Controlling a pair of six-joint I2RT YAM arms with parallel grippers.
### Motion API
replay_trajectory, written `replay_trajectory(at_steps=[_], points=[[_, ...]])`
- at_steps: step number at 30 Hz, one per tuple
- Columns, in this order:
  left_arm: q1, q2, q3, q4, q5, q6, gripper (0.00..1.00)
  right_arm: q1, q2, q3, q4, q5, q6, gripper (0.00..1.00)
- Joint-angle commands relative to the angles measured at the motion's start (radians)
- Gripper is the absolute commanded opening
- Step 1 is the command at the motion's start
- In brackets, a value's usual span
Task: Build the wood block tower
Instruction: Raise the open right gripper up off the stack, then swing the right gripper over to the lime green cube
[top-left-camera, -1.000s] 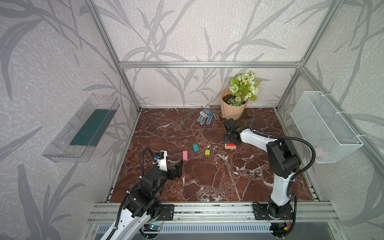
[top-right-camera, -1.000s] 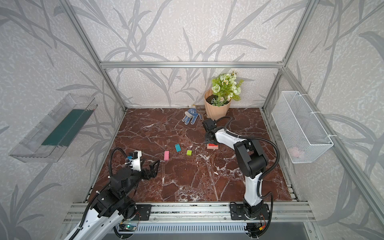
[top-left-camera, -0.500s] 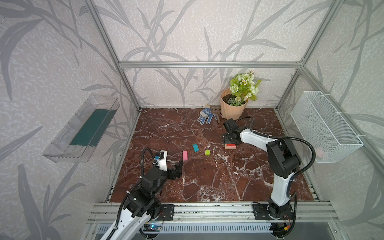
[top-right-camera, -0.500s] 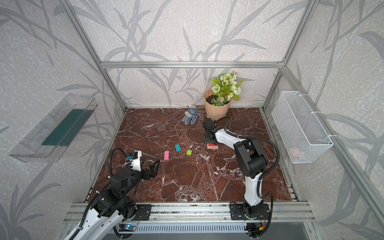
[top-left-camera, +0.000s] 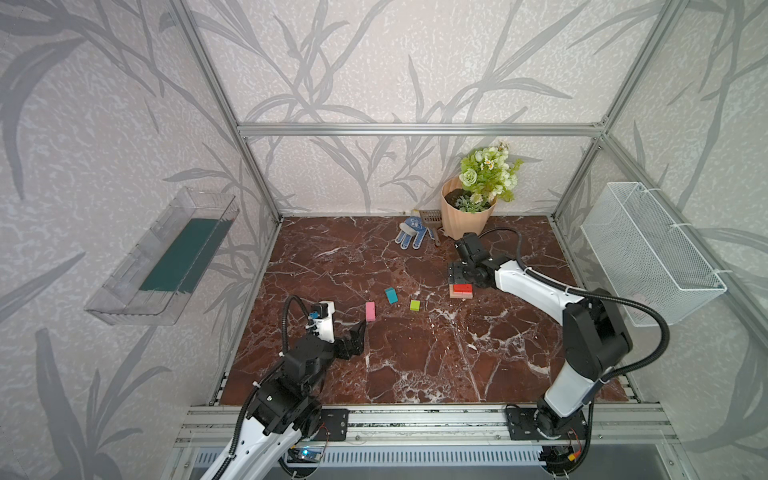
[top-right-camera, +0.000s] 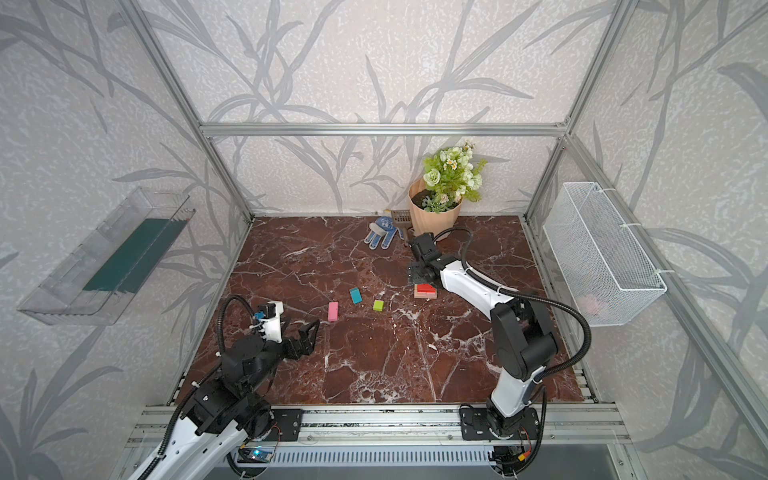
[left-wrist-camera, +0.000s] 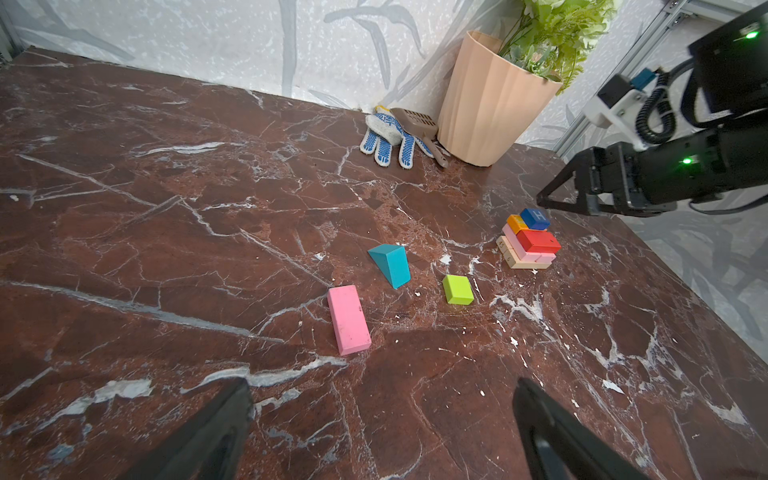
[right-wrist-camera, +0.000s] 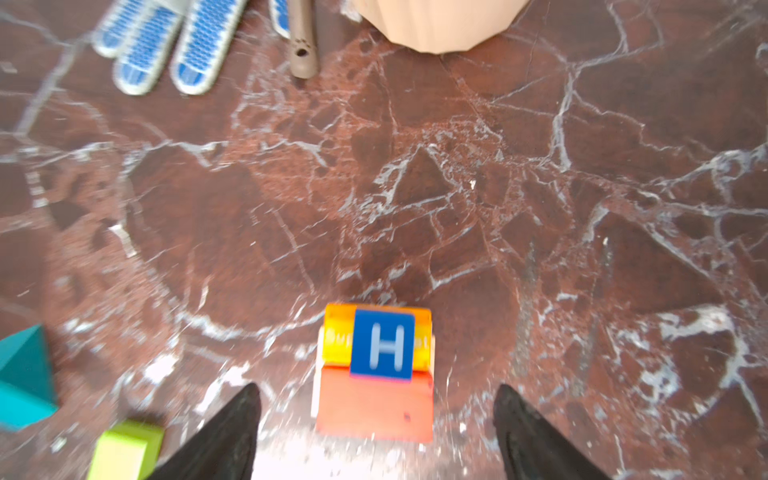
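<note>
Straddling the tower (right-wrist-camera: 374, 374) without touching it, the right jaws stand released. In the right wrist view their black tips sit low in the frame, one on each side of the stack, with bare surface (right-wrist-camera: 457, 208) showing in the gaps. I judge the wide spread to be deliberate. The H cube (right-wrist-camera: 383, 344) rests on its own, and the jaws need room to lift away without nudging it.

The cube sits on the orange block (left-wrist-camera: 515, 223), beside the red block (left-wrist-camera: 538, 242). Those two share a layer over pink, and tan lies at the base, broad pieces low and small ones high, which suits a steady stack. In a top view the tower (top-left-camera: 461, 291) stands right of centre, below the pot (top-left-camera: 465, 216).

The left jaws are also released and hold nothing. They sit at the lower left of the surface, aimed at the pink block (left-wrist-camera: 348, 319), which looks like a waiting post within reach of the loose pieces.

Loose blocks number three, in a row left of the tower:
- one pink block
- one teal wedge (left-wrist-camera: 390, 264)
- one green block (left-wrist-camera: 457, 289)

The tower shows one H cube, one orange and one red block. The pink and tan layers each look like two pieces, though I cannot be sure. Elsewhere there is one pot, one glove (left-wrist-camera: 386, 139) and one scoop (left-wrist-camera: 419, 124).
</note>
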Motion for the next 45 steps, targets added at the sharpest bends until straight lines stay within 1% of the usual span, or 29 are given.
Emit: replay_trajectory(at_steps=[1,3,4,7,8,9,11,12,14,15,16,17,18,20,22,25,27,30,33,35,40,45], points=[[-0.005,-0.01,0.009,0.001,-0.015,-0.005,0.99,0.011,-0.125,-0.063,0.015,-0.033,-0.017,0.88],[-0.005,-0.01,0.009,0.001,-0.015,-0.005,0.99,0.011,-0.214,-0.125,0.054,-0.082,-0.008,0.93],[-0.004,-0.01,0.009,0.002,-0.015,-0.006,0.99,0.011,-0.252,-0.153,0.072,-0.088,0.011,0.94],[-0.005,-0.01,0.008,0.002,-0.015,-0.007,0.99,0.01,-0.364,-0.219,0.083,-0.089,0.132,0.98],[-0.005,-0.009,0.009,0.0,-0.015,-0.006,0.99,0.01,-0.402,-0.251,0.1,-0.111,0.168,0.99],[-0.004,-0.009,0.008,0.0,-0.015,-0.007,0.99,0.01,-0.441,-0.292,0.141,-0.153,0.177,1.0],[-0.004,-0.01,0.009,0.0,-0.017,-0.007,0.99,0.009,-0.509,-0.364,0.21,-0.224,0.183,0.99],[-0.004,-0.008,0.009,0.001,-0.016,-0.007,0.99,0.008,-0.539,-0.383,0.215,-0.244,0.178,0.99],[-0.005,-0.007,0.01,0.001,-0.017,-0.007,0.99,0.001,-0.589,-0.403,0.209,-0.272,0.157,0.99],[-0.005,-0.007,0.01,0.001,-0.017,-0.008,0.99,-0.001,-0.617,-0.41,0.191,-0.259,0.157,0.99],[-0.004,-0.006,0.01,0.002,-0.017,-0.008,0.99,0.001,-0.641,-0.437,0.208,-0.258,0.134,0.99],[-0.005,-0.007,0.011,0.0,-0.017,-0.007,0.99,-0.006,-0.659,-0.477,0.27,-0.327,0.059,0.99],[-0.005,-0.006,0.011,0.0,-0.019,-0.008,0.99,-0.016,-0.675,-0.509,0.299,-0.363,0.055,0.99],[-0.005,-0.006,0.01,-0.001,-0.018,-0.008,0.99,-0.017,-0.683,-0.537,0.319,-0.385,0.052,0.99],[-0.005,-0.006,0.01,-0.001,-0.02,-0.008,0.99,0.001,-0.654,-0.505,0.235,-0.328,0.071,0.99],[-0.005,-0.007,0.011,0.0,-0.023,-0.008,0.99,0.097,-0.567,-0.39,0.027,-0.104,0.094,0.99],[-0.005,-0.007,0.011,0.0,-0.022,-0.008,0.99,0.17,-0.494,-0.312,-0.08,0.0,0.131,1.0],[-0.004,-0.009,0.01,-0.001,-0.018,-0.008,0.99,0.233,-0.397,-0.227,-0.153,0.04,0.195,0.99],[-0.005,-0.011,0.01,-0.005,-0.024,-0.009,0.99,0.267,-0.333,-0.178,-0.176,0.032,0.268,0.99],[-0.004,-0.011,0.01,-0.005,-0.025,-0.01,0.99,0.296,-0.312,-0.164,-0.168,0.032,0.297,0.99],[-0.004,-0.015,0.009,-0.005,-0.017,-0.009,0.99,0.365,-0.282,-0.15,-0.178,0.092,0.372,0.99],[-0.005,-0.015,0.009,-0.005,-0.021,-0.01,0.99,0.387,-0.235,-0.141,-0.164,0.077,0.431,1.0]])
